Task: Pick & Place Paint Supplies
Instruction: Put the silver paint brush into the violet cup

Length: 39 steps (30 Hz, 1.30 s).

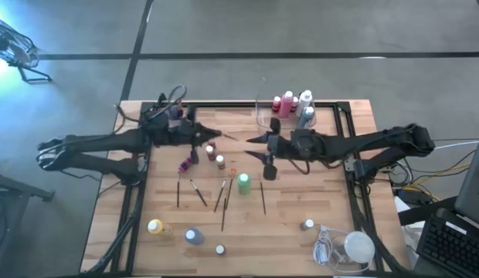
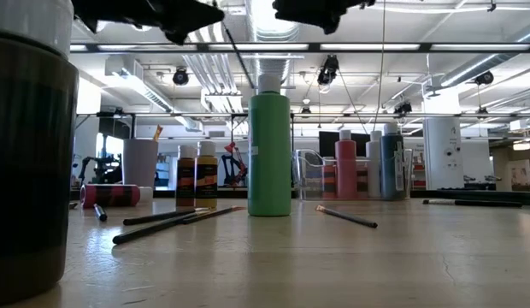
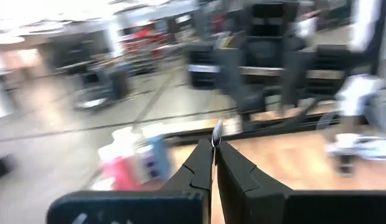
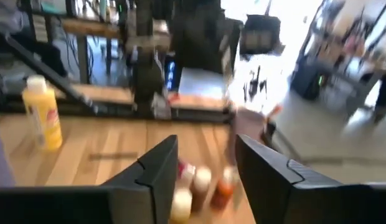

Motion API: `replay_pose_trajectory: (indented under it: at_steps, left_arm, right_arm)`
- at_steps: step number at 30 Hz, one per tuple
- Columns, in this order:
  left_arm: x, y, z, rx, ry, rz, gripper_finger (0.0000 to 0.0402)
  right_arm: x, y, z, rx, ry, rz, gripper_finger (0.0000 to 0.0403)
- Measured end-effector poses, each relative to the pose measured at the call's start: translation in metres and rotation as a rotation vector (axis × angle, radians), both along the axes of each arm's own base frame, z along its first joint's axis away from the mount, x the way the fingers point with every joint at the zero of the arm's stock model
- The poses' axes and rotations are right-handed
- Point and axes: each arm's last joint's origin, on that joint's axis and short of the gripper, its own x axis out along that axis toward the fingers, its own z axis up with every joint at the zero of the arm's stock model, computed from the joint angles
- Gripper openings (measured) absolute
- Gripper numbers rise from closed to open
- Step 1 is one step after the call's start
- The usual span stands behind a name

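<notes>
High view: both arms reach to the middle of the surface [image 1: 332, 193], tips facing and near each other. The left claw [image 1: 211, 136] is closed on a thin paintbrush [image 1: 229, 137], whose long axis runs on toward the right claw [image 1: 253, 140]. The right claw stands part open with nothing between its fingers. Judged from this, the next move turns on the brush lying end-on between the claws. Loose brushes [image 1: 199, 193] and the green bottle [image 1: 243, 183] lie near, nearer the front edge.

Roughly 13 bottles [image 1: 243, 184], 6 paintbrushes [image 1: 262, 195].
</notes>
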Motion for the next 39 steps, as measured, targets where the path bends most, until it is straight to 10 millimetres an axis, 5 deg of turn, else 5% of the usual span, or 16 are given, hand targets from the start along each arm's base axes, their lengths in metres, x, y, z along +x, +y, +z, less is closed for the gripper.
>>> replay_pose_trajectory:
  at_steps: [12, 21, 39]
  left_arm:
    - [-0.043, 0.003, 0.023, -0.011, 0.123, 0.467, 0.0009]
    - [-0.057, 0.013, 0.033, -0.039, 0.186, 0.783, 0.0009]
    - [-0.084, 0.057, 0.019, -0.243, 0.246, 1.035, 0.0009]
  right_arm:
    - [-0.029, -0.010, -0.018, 0.049, 0.132, -0.344, 0.0186]
    - [-0.035, -0.012, -0.040, 0.066, 0.154, -0.384, 0.0178]
    - [-0.039, -0.016, -0.051, 0.074, 0.145, -0.416, 0.0197]
